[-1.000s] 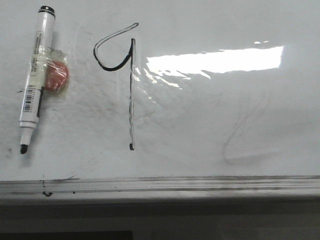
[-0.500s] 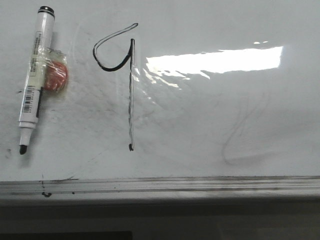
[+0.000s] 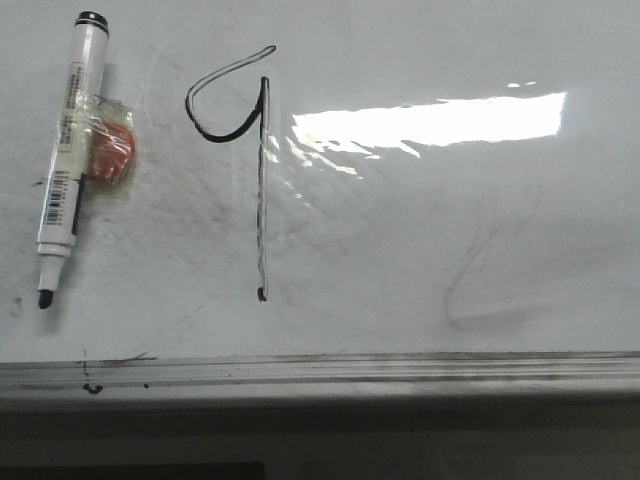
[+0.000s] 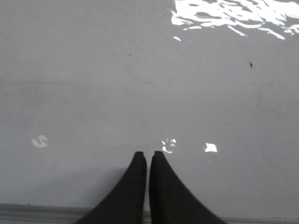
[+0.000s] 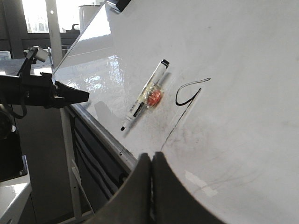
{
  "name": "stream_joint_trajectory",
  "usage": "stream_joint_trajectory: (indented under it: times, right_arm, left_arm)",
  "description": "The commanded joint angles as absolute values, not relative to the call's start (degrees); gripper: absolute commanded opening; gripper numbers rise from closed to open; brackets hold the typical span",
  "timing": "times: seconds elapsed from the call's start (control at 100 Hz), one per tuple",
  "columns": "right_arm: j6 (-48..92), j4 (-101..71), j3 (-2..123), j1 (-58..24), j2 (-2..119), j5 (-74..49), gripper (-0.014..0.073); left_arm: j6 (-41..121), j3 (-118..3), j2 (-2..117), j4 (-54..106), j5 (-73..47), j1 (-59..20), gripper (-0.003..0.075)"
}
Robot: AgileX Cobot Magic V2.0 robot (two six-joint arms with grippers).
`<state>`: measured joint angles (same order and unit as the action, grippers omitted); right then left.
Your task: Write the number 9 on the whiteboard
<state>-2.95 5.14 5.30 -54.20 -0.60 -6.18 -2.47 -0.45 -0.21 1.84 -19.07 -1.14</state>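
The number 9 [image 3: 263, 200] stands in black on the whiteboard [image 3: 400, 230], a rounded loop open at the top and a long thin stem. It also shows in the right wrist view [image 5: 183, 103]. No gripper is in the front view. My left gripper [image 4: 148, 156] is shut and empty, its tips close over a bare part of the board [image 4: 140, 70]. My right gripper [image 5: 152, 157] is shut and empty, near the board's lower edge, below the foot of the stem. The left gripper also shows in the right wrist view [image 5: 84, 95], held off the board's left side.
A white marker [image 3: 68, 140] with a red magnet [image 3: 108, 150] sticks to the board left of the figure, uncapped tip down. A faint grey erased squiggle [image 3: 480, 280] lies at the right under a glare patch [image 3: 440, 120]. A grey ledge [image 3: 320, 368] runs along the lower edge.
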Motion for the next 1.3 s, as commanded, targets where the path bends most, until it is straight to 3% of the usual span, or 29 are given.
stream_joint_trajectory:
  times: [0.0, 0.51, 0.66, 0.72, 0.85, 1.09, 1.29]
  right_arm:
    - [-2.5, 5.8, 6.7, -54.2, -0.9, -1.9, -0.0063]
    - [-2.5, 5.8, 6.6, -54.2, -0.9, -1.9, -0.0063]
    - [-2.5, 5.8, 0.9, -52.7, -0.8, 4.5, -0.0063]
    - [-2.5, 5.8, -1.6, -49.8, -0.7, 8.0, -0.0063]
    - [-2.5, 5.7, -1.3, -40.9, -0.7, 2.3, -0.0063]
    - [-3.1, 5.3, -1.3, -15.1, -0.7, -1.5, -0.0063]
    - [-3.2, 1.6, -1.3, 0.2, -1.9, -11.4, -0.0063]
  left_arm:
    - [-3.0, 1.9, -1.8, 2.5, -16.7, -1.0, -0.0020]
    - [-3.0, 1.9, -1.8, 2.5, -16.7, -1.0, -0.0020]
    - [-3.0, 1.9, -1.8, 2.5, -16.7, -1.0, -0.0020]
    - [-3.0, 1.9, -1.8, 2.5, -16.7, -1.0, -0.0020]
    - [-3.0, 1.9, -1.8, 2.5, -16.7, -1.0, -0.0020]
    - [-3.0, 1.9, -1.8, 2.5, -16.7, -1.0, -0.0020]
    - [-3.0, 1.9, -1.8, 2.5, -16.7, -1.0, -0.0020]
